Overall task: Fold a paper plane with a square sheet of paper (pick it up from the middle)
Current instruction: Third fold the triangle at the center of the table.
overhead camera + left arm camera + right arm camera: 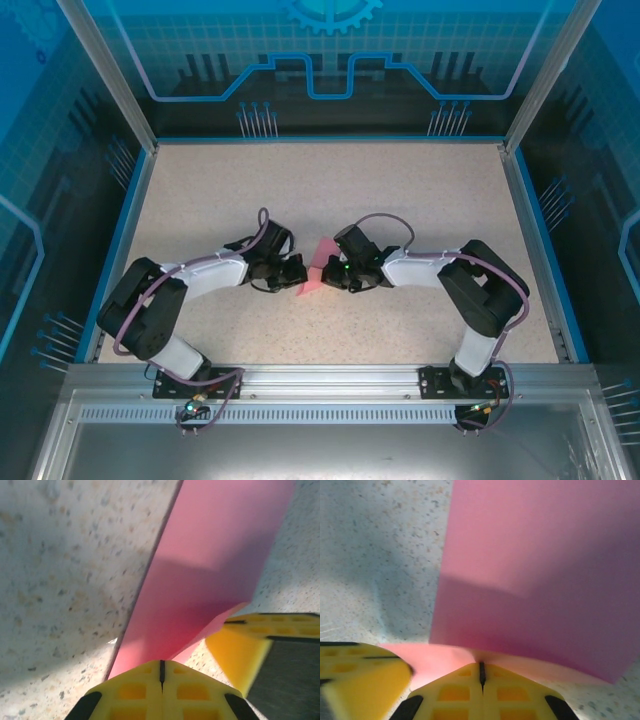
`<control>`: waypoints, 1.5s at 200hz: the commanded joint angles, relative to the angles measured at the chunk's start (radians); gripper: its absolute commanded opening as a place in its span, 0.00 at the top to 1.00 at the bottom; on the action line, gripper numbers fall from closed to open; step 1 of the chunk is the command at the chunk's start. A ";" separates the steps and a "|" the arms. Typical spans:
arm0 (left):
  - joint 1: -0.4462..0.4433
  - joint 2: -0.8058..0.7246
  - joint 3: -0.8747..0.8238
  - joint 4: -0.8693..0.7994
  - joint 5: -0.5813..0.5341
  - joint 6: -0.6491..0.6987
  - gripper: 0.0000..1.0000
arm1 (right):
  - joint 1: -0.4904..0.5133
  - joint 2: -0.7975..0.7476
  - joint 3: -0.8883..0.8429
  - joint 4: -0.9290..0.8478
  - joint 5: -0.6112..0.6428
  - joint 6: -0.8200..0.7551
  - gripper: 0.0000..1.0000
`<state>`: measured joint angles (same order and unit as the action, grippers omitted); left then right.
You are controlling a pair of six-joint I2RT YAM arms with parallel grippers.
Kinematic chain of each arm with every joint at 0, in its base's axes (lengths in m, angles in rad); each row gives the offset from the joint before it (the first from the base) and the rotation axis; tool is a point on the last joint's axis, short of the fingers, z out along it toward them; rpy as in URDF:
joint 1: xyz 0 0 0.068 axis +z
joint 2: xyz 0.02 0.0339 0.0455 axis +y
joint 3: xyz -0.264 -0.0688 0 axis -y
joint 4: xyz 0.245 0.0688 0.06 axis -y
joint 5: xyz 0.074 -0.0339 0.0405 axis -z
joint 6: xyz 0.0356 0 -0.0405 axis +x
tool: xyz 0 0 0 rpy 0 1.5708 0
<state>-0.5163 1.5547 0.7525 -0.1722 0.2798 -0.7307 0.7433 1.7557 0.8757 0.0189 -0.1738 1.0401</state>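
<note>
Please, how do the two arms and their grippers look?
The left arm and right arm have white links and black joints, each with a lilac cable along it. A green light glows on the right wrist. The left gripper and right gripper have yellow fingers with square recesses and black trim.

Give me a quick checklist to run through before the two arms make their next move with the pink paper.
1. Left hand shut on the thin pink square sheet of paper: ok.
2. Right hand shut on the same sheet: ok.
3. Gap between the two hands: cannot tell; they sit very close together in the top view.
4. Sheet free of tears where it shows: ok.
5. Far edge of the sheet resting on the speckled beige table: cannot tell.
6. Centre crease already made: cannot tell.
</note>
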 commanded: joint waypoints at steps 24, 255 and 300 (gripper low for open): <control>-0.010 -0.031 -0.027 0.098 0.046 -0.100 1.00 | -0.008 0.026 -0.005 0.072 -0.065 0.003 0.97; -0.041 0.057 -0.061 0.168 0.101 -0.164 1.00 | -0.046 0.068 -0.020 0.110 -0.085 -0.020 0.99; -0.041 0.086 -0.053 0.142 0.078 -0.152 1.00 | -0.047 0.060 -0.029 0.122 -0.095 -0.032 0.99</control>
<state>-0.5529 1.6146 0.6910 0.0025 0.3672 -0.8917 0.7097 1.8206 0.8639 0.1200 -0.2459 1.0302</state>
